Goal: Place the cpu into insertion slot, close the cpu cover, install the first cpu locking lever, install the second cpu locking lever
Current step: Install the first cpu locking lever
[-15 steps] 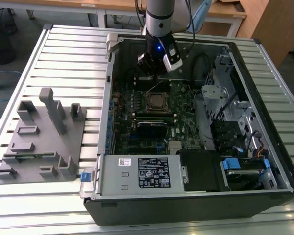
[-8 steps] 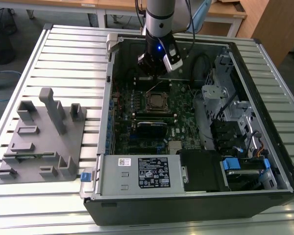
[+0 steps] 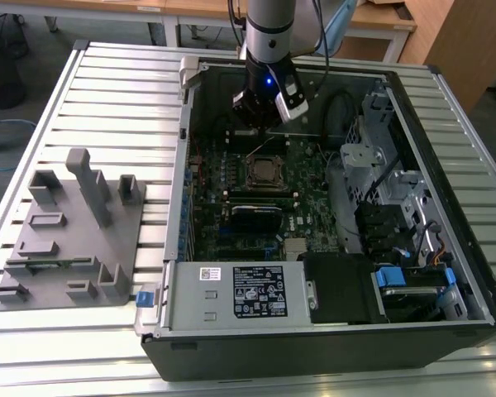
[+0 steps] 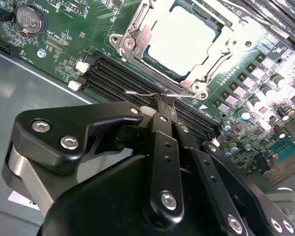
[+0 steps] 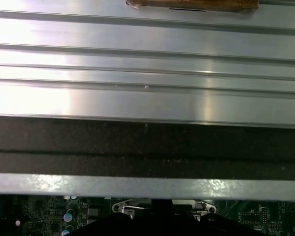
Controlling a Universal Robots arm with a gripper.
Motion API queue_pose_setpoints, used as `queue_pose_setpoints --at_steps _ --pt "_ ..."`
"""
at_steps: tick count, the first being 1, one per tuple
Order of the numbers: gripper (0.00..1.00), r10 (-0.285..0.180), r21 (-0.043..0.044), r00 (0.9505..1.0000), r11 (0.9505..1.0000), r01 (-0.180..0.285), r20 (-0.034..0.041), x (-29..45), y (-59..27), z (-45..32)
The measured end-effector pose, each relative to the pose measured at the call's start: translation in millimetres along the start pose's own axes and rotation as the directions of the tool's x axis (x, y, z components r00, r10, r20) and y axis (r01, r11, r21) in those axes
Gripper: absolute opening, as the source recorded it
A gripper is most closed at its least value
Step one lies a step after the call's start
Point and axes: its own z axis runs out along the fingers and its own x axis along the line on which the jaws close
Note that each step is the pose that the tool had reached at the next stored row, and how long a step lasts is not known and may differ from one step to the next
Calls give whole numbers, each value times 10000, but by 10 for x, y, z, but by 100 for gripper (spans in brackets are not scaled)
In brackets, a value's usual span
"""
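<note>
Green mobo: cpu bright silver, framed by cpu cover.

The cpu cover is glossy metal, the gripper matt black.

Silver-grey cylindrical arm, black wrist with small blue light, dark cables alongside, matte black gripper of hinged link bars, silver socket-head screws at the pivots
</note>
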Motion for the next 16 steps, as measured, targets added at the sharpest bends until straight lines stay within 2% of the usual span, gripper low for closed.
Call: queue_pose_setpoints --at_steps 16 --pt "11 1 3 10000 10000 -1 -2 -4 11 24"
